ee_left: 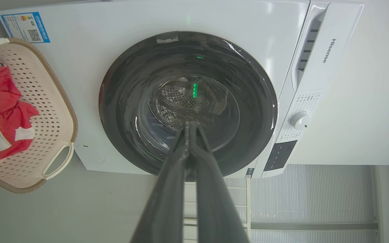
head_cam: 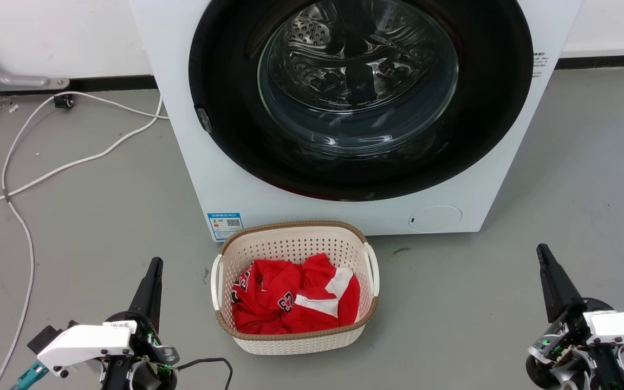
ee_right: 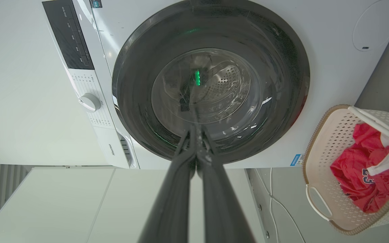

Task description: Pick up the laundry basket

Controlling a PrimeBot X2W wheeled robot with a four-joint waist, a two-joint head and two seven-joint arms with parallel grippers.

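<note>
Laundry basket (head_cam: 290, 245) sits upright on the grey floor (head_cam: 101, 233), just in front of the washer (head_cam: 225, 179), below its closed door. Red jersey (head_cam: 296, 298) crumpled inside. Head view: basket lies between left gripper (head_cam: 155, 265) and right gripper (head_cam: 543, 251), apart from both; white cable (head_cam: 73, 162) on the floor to the left. Wrist views give what the head view can't: fingers (ee_left: 177, 158) of the left pressed together at the tips, holding nothing; same for the right fingers (ee_right: 214, 175). They also bring in the washer's dial (ee_left: 299, 120) and control panel (ee_right: 68, 37).
</note>
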